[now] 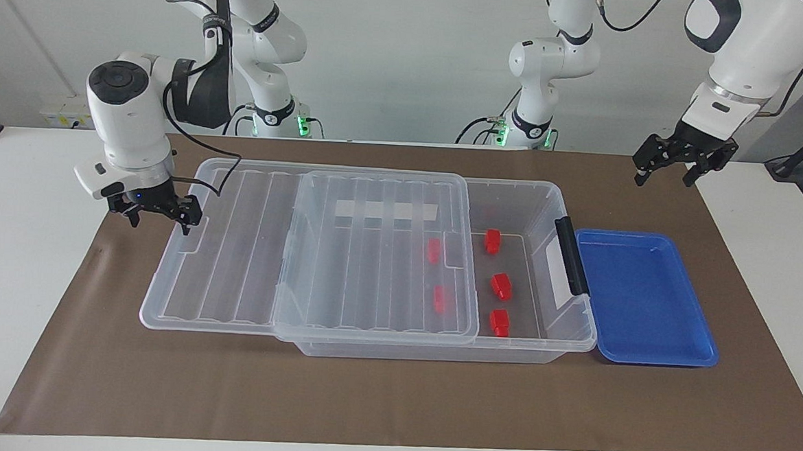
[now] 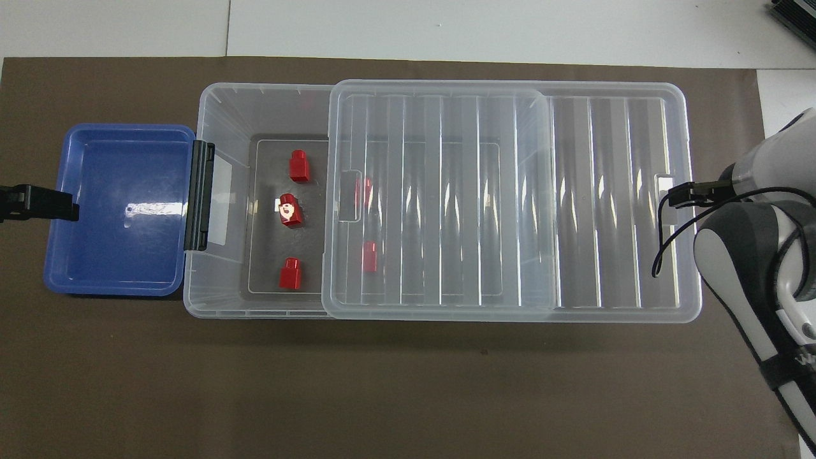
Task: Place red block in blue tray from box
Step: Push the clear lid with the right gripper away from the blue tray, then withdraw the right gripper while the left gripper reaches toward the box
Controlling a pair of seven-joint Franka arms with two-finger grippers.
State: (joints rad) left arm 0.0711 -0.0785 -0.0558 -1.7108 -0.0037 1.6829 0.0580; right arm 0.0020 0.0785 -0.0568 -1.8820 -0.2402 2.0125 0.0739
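The clear box [image 1: 513, 195] lies on the mat with its ribbed lid [image 1: 371, 279] slid toward the right arm's end. Three red blocks [image 1: 492, 241] [image 1: 501, 286] [image 1: 500, 322] stand in the uncovered part and two more [image 1: 434, 250] show through the lid. The blue tray [image 1: 638, 293] is empty, beside the box's black latch [image 1: 570, 255]. My right gripper [image 1: 159, 216] is open, low at the lid's end, holding nothing. My left gripper [image 1: 667, 172] is open and empty, raised near the tray. In the overhead view the blocks [image 2: 290, 210], tray [image 2: 121, 255] and lid [image 2: 497, 191] show too.
A brown mat [image 1: 392, 397] covers the middle of the white table. The lid overhangs the box [image 2: 223, 102] toward the right arm's end. The right arm's wrist and cable [image 2: 752, 242] stand over that end of the lid.
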